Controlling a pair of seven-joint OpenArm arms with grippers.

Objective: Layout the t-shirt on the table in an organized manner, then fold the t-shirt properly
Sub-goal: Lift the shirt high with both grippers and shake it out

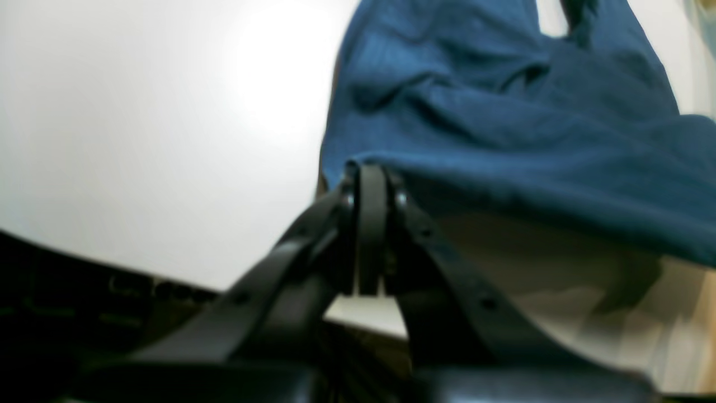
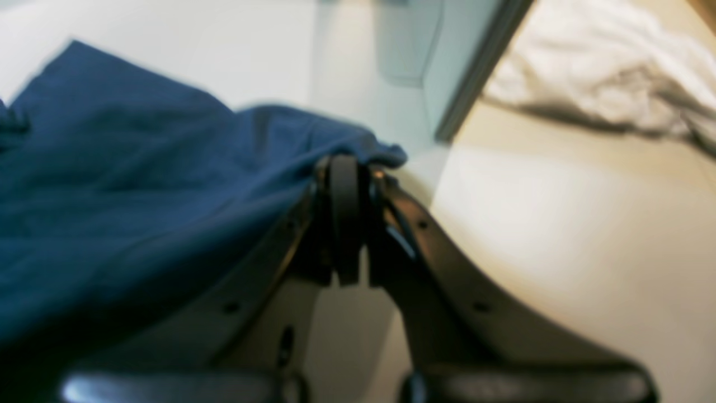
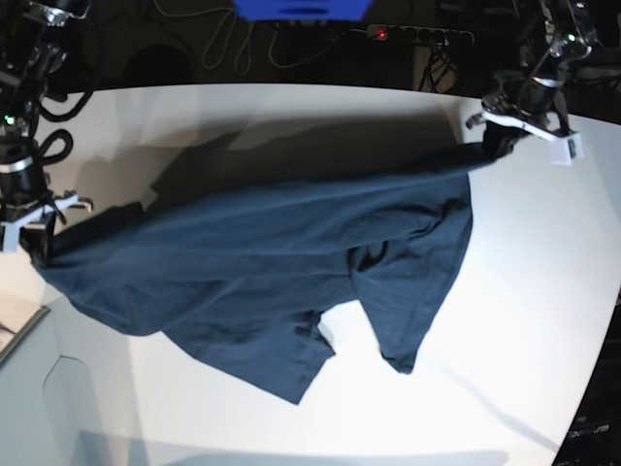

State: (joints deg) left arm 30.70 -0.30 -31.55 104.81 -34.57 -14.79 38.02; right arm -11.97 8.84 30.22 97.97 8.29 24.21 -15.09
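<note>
The navy t-shirt (image 3: 272, 252) hangs stretched between both grippers above the white table (image 3: 543, 291), its lower part sagging onto the tabletop. My left gripper (image 3: 492, 146) at the far right is shut on one edge of the t-shirt; in the left wrist view the gripper (image 1: 372, 179) pinches the cloth (image 1: 503, 112). My right gripper (image 3: 41, 250) at the left edge is shut on the opposite edge; in the right wrist view the gripper (image 2: 347, 170) clamps the cloth (image 2: 112, 196).
A pale grey box corner (image 3: 39, 388) sits at the front left. A white crumpled cloth (image 2: 604, 73) lies beyond the table in the right wrist view. Cables and a power strip (image 3: 417, 34) lie behind the table's far edge.
</note>
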